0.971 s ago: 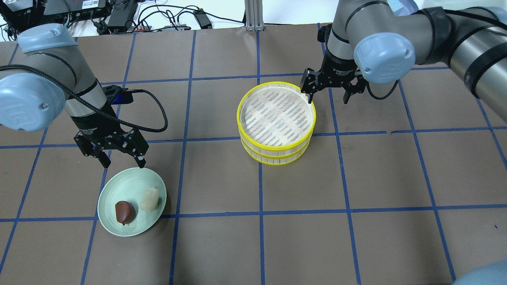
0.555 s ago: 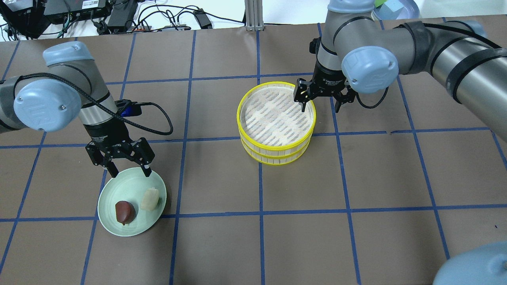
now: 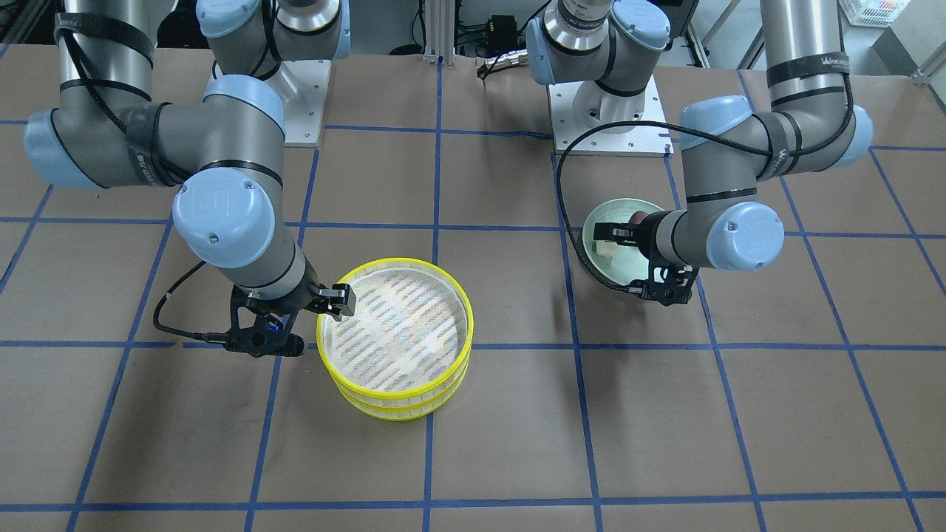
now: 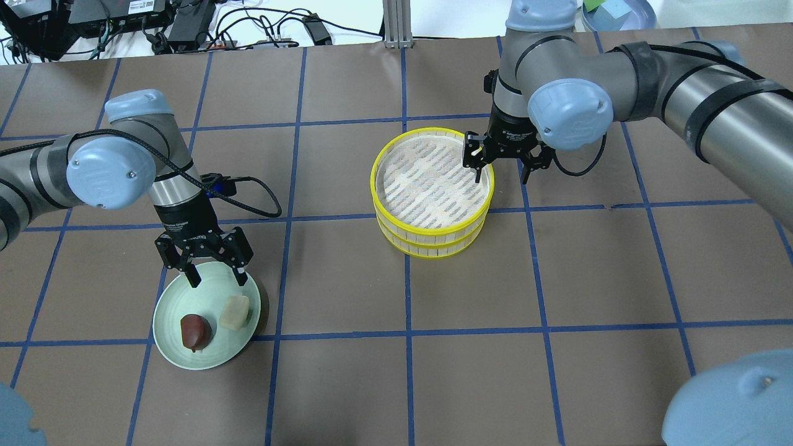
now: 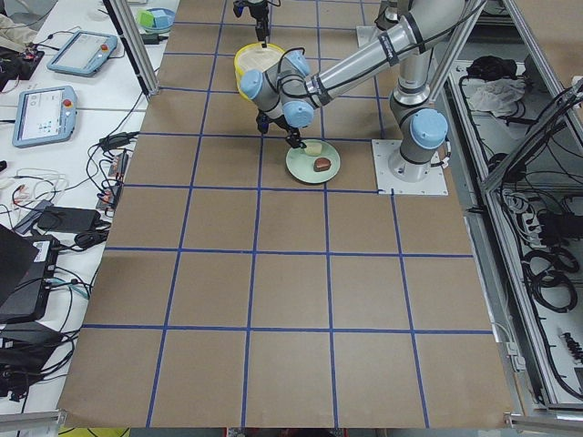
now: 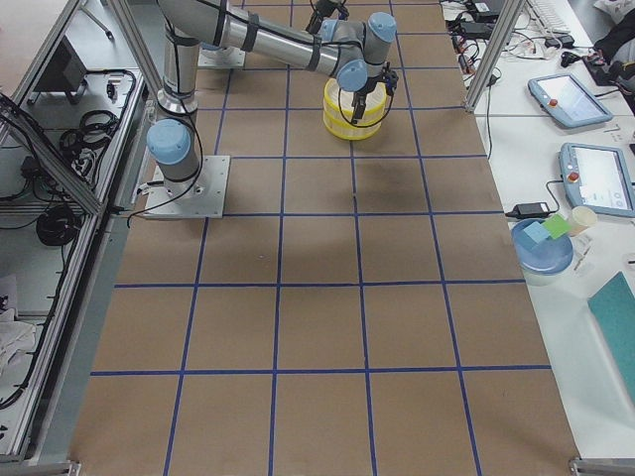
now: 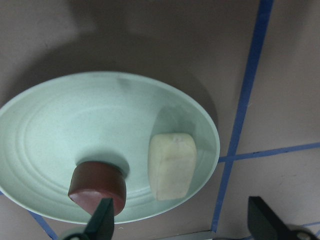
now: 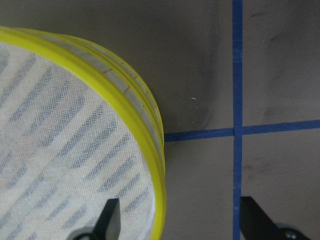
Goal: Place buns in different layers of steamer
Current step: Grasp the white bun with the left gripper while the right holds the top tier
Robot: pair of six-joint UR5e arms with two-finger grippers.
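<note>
The steamer's (image 4: 427,236) lower floor is hidden under the upper tray; in the front-facing view the left wrist covers most of the brown bun (image 4: 194,331); it and the cream bun (image 4: 235,310) lie side by side on the green plate (image 4: 176,303), well apart from the steamer; the left gripper (image 4: 218,282) hangs spread over the plate's far rim, holding nothing; the right gripper (image 4: 501,178), spread wide, straddles the steamer's yellow rim.

Robotics lab: gridded table (image 4: 595,272), teach pendants (image 6: 563,100)
</note>
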